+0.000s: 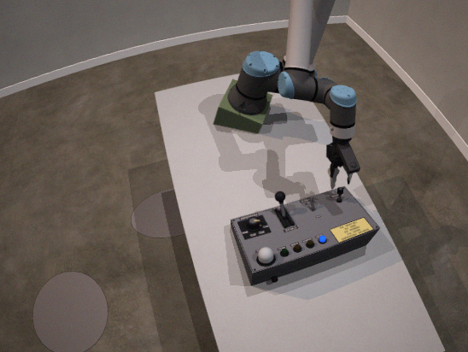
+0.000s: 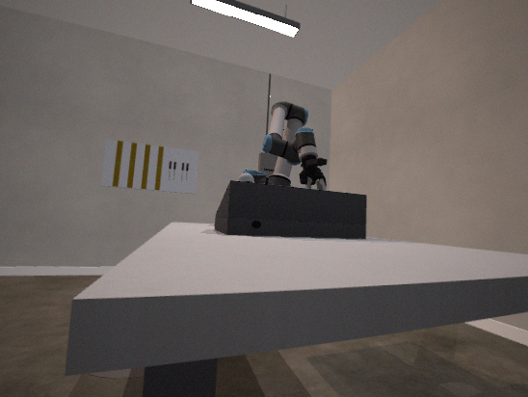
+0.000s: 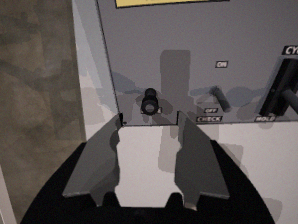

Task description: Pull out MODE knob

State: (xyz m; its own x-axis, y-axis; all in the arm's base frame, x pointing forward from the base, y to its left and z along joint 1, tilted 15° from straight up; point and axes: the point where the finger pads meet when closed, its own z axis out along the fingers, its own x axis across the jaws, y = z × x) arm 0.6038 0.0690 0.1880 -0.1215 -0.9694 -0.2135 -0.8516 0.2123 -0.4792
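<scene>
stood half open on nothing, gripper (image 3: 149, 125) just short of the console's (image 1: 273, 256) far edge. mode knob (image 3: 149, 101) lay straight ahead, centred on the gap, stem upright from the panel near its corner.

From my station I see a white table (image 1: 299, 316) on a brown floor (image 1: 85, 141), with two grey round patches (image 1: 70, 312) on the floor well off to the side of the jaws. A green block (image 1: 232, 117) sits on the table far behind the jaws. On the wall across the room from the jaws I see a white poster (image 2: 149, 166) with yellow stripes, and a strip light (image 2: 246, 16) hangs from the ceiling high above them.
</scene>
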